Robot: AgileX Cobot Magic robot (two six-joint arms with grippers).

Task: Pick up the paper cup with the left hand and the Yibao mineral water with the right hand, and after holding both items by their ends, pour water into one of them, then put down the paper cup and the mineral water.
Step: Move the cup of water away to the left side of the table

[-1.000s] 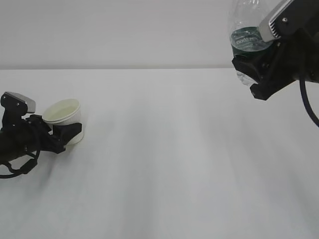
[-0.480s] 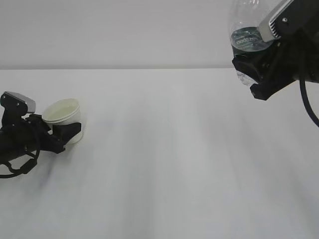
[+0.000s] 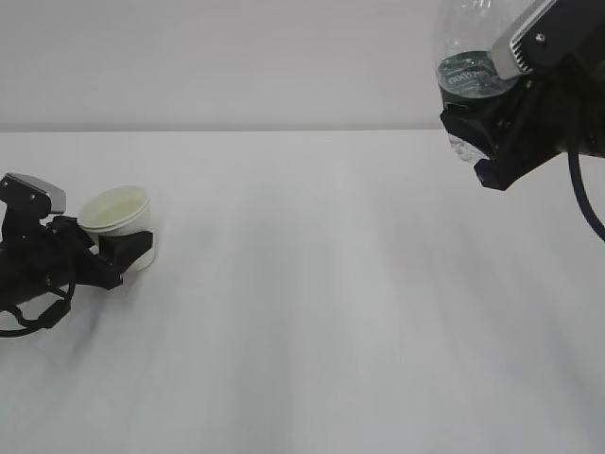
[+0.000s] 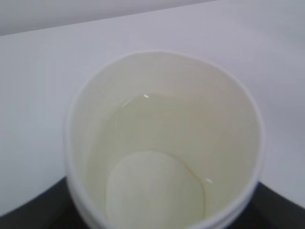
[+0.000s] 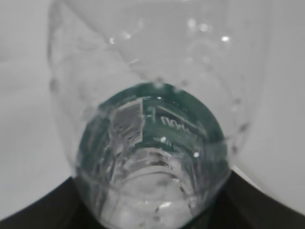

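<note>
The white paper cup [image 3: 118, 216] sits low at the table's left, tilted slightly, with my left gripper [image 3: 118, 242] shut on its lower wall. In the left wrist view the paper cup [image 4: 162, 143] fills the frame and holds a little clear water; a black finger [image 4: 28, 214] shows at each bottom corner. The Yibao mineral water [image 3: 468, 66], clear with a dark green label, hangs high at the upper right, my right gripper [image 3: 477, 128] shut on its lower body. The bottle [image 5: 152, 143] fills the right wrist view, seen along its length.
The white table [image 3: 331, 312] stretches bare between the two arms, with a plain pale wall behind it. A black cable [image 3: 581, 199] hangs from the right arm, and another loops by the left arm near the left edge.
The left arm and the cup have shifted very slightly to the left. The right arm and the bottle have not moved.
</note>
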